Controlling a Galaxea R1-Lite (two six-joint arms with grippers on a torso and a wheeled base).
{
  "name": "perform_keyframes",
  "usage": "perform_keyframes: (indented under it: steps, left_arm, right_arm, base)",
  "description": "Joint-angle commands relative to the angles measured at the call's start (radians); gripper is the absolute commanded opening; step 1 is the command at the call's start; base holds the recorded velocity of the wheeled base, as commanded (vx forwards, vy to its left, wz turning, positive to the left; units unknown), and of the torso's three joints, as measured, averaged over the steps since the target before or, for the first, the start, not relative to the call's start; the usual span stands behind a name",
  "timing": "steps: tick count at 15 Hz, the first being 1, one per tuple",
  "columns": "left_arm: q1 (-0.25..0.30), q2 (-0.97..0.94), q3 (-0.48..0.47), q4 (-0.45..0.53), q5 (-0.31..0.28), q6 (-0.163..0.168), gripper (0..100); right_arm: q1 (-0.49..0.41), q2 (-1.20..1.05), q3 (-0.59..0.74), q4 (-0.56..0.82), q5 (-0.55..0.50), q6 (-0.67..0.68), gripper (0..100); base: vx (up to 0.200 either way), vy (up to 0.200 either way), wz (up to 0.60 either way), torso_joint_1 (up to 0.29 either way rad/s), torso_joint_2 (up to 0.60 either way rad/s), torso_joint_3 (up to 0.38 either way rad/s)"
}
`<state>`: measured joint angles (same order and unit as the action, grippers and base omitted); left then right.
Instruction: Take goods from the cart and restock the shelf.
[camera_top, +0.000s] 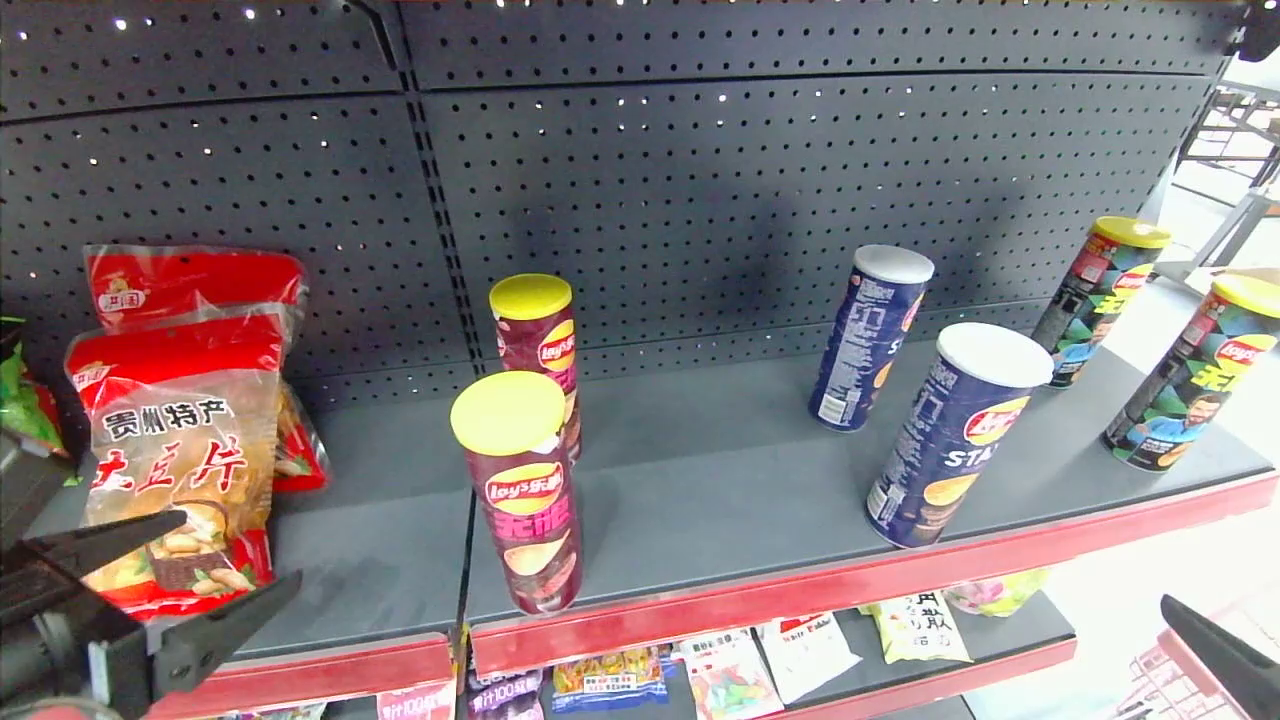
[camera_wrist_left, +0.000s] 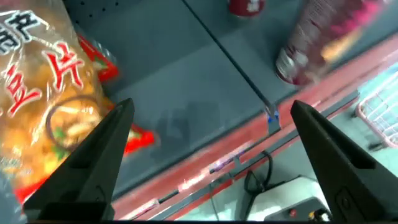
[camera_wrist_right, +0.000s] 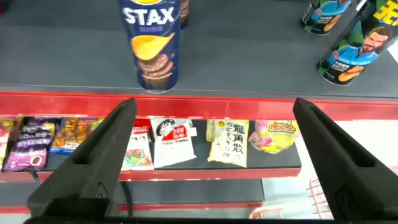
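Note:
My left gripper (camera_top: 240, 548) hangs open and holds nothing. It is in front of the shelf's red front edge (camera_top: 700, 610), just right of the front peanut bag (camera_top: 180, 450). In the left wrist view the left gripper (camera_wrist_left: 211, 106) frames bare shelf, with the peanut bag (camera_wrist_left: 43, 106) to one side and a maroon chip can (camera_wrist_left: 317, 37) to the other. My right gripper (camera_wrist_right: 214, 102) is open and holds nothing, low before the shelf edge well to the right of the front blue can (camera_wrist_right: 151, 43). One right finger (camera_top: 1215, 650) shows at the lower right.
The shelf board (camera_top: 720, 470) carries two maroon cans (camera_top: 520, 490), two blue cans (camera_top: 950, 440) and two dark cans with yellow lids (camera_top: 1190, 375). Snack packets (camera_wrist_right: 174, 143) lie on the lower shelf. A pink wire cart (camera_top: 1140, 690) stands at the lower right.

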<state>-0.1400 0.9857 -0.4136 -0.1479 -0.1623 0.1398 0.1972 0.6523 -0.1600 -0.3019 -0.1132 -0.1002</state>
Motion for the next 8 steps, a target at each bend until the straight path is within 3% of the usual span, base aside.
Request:
perform_keyframes:
  steps: [1,3,4,8]
  left_arm:
    - [-0.116,0.260,-0.044,-0.133,0.084,-0.128,100]
    - [-0.236,0.366,-0.065,-0.180,0.207,-0.259,100]
    - [-0.268,0.401,-0.063,-0.179,0.248,-0.278,100]
    - [-0.271,0.465,-0.050,-0.174,0.299,-0.275,100]
  right_arm:
    - [-0.004,-0.152,0.077,0.003,0.001,-0.003,100]
    - [-0.004,-0.161,0.071,0.003,0.000,0.001,100]
    - [-0.004,-0.161,0.069,0.003,0.000,0.002,100]
    - [-0.004,-0.161,0.077,0.003,0.003,0.005,100]
  base:
    - [0.000,0.000,0.00,0.000,0.00,0.000]
    - [0.000,0.000,0.00,0.000,0.00,0.000]
    - [0.000,0.000,0.00,0.000,0.00,0.000]
    - [0.000,0.000,0.00,0.000,0.00,0.000]
